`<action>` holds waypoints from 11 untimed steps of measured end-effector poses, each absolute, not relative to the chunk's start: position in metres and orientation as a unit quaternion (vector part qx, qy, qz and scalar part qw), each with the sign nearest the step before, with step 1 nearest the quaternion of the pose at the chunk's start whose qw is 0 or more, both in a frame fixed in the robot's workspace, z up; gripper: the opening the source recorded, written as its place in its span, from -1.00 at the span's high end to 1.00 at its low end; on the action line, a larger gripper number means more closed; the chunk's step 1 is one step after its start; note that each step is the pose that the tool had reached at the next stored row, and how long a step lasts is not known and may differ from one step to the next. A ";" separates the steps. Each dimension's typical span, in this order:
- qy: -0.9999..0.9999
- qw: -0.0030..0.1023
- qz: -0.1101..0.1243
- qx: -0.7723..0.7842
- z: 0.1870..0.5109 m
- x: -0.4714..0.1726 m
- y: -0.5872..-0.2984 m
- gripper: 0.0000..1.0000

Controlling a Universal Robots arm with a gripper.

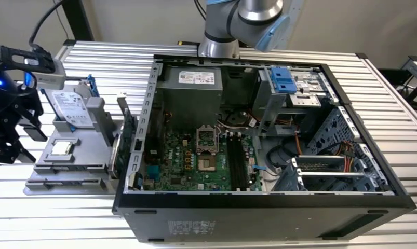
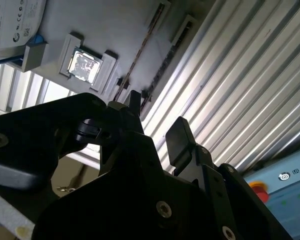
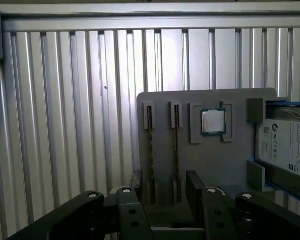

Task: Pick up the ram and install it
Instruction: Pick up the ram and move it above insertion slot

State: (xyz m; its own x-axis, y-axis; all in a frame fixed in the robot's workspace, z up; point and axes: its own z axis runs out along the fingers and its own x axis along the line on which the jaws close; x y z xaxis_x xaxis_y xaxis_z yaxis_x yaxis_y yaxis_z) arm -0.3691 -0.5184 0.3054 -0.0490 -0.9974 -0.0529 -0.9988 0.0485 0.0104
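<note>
Silver table slats (image 3: 65, 125) lie under everything. Closest is the black gripper (image 3: 165, 179). Its two fingers are wide apart and hold nothing. Just past them, the ram (image 3: 176, 150) stands on its edge in a grey holder (image 3: 210, 165), with a second stick (image 3: 151, 150) just beside it. Farther on sit a shiny square chip (image 3: 213, 121) and a hard drive (image 3: 287, 145).

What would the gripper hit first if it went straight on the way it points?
Probably a ram stick on edge in the gray holder; the open gripper points at it, though depth is unclear.
</note>
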 end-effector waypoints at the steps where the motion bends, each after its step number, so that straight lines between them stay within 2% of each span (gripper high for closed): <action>1: 0.724 0.016 0.022 -0.689 0.304 -0.369 -0.518 -1.00; 11: 0.710 0.015 0.022 -0.704 0.292 -0.369 -0.518 -1.00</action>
